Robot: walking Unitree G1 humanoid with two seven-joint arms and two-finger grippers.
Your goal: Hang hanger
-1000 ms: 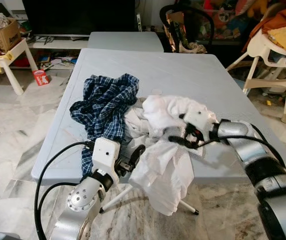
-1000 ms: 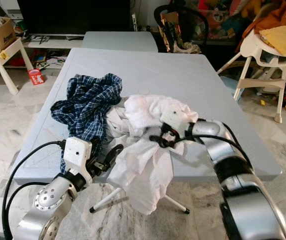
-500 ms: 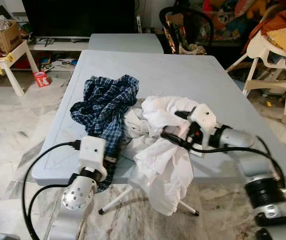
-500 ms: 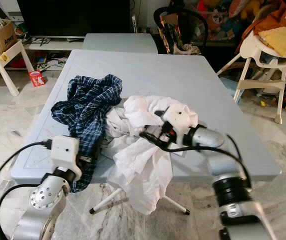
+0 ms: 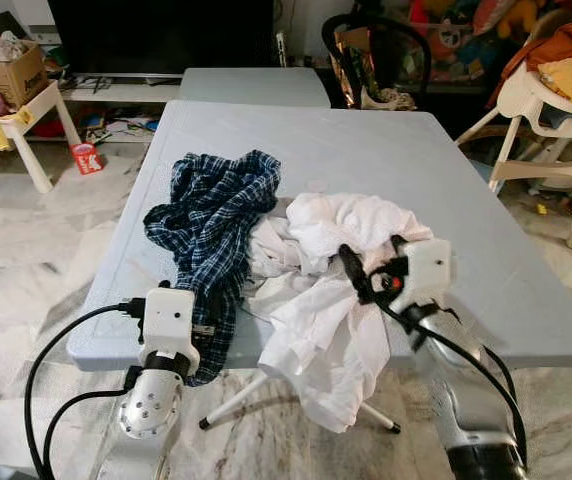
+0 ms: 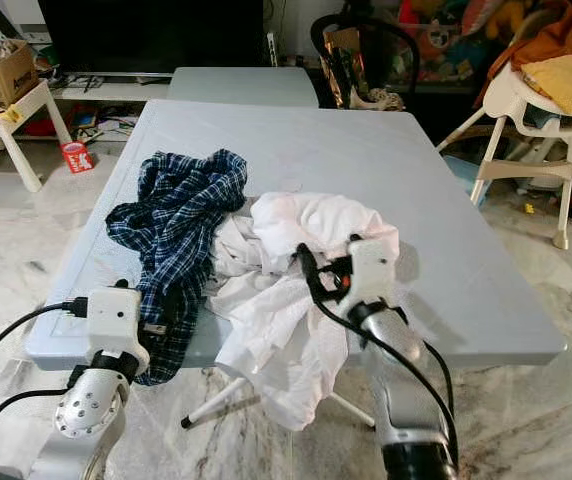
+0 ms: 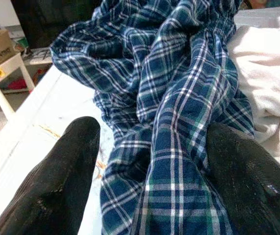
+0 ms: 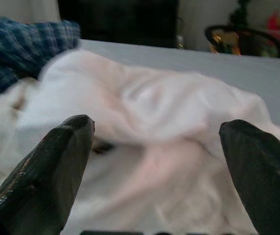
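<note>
A blue plaid shirt (image 5: 216, 215) lies crumpled on the grey table (image 5: 366, 150), one end hanging over the front edge. Beside it a white garment (image 5: 341, 235) is heaped, part of it (image 5: 321, 370) drooping off the edge. My left gripper (image 7: 152, 129) is open at the front edge, with the plaid shirt's hanging end (image 7: 179, 161) between its fingers. My right gripper (image 5: 371, 256) is open, fingers raised over the white garment (image 8: 150, 112) near the front edge. I cannot make out a hanger among the clothes.
Thin white legs (image 5: 236, 398) slant under the table's front edge. A second grey table (image 5: 251, 85) stands behind. A high chair (image 5: 541, 100) is at the right, a black chair (image 5: 376, 45) behind, and a low white table with boxes (image 5: 11, 95) at the left.
My right gripper has let go of the white garment, fingers turned upward. My left gripper has shifted left, from the white garment to the plaid shirt's hanging end.
</note>
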